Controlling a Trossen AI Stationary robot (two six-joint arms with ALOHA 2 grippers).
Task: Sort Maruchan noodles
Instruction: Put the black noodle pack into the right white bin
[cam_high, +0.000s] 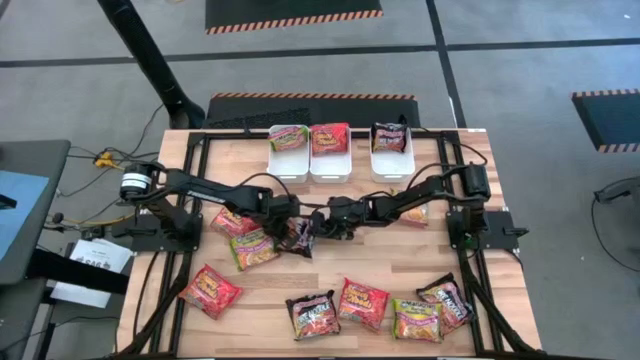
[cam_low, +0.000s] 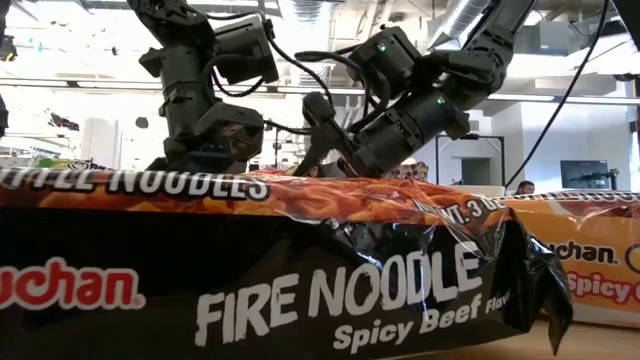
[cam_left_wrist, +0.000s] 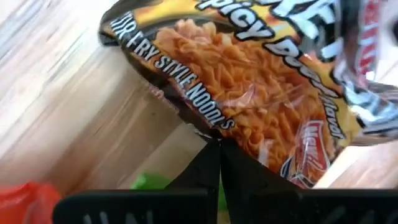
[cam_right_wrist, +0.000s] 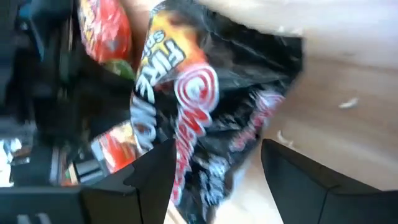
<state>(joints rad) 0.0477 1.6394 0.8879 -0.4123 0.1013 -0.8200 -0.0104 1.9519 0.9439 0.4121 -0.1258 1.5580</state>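
Note:
A black-purple Maruchan noodles packet sits at the table's middle between my two grippers. My left gripper comes from the left and is shut on it. My right gripper comes from the right and stands open, one finger on either side of the packet's crumpled end; whether they touch it I cannot tell. In the low view a large black packet at the near edge hides the held one. My left gripper pinches the black packet's edge between its two shut fingers. The fingers slant down at it from the table's left. The packet spreads away beyond the fingertips, printed face up; whether it rests on the table I cannot tell.
Three white bins stand at the far edge holding a green, a red and a black packet. Red and green packets lie beside my left gripper. Several more packets lie along the near edge.

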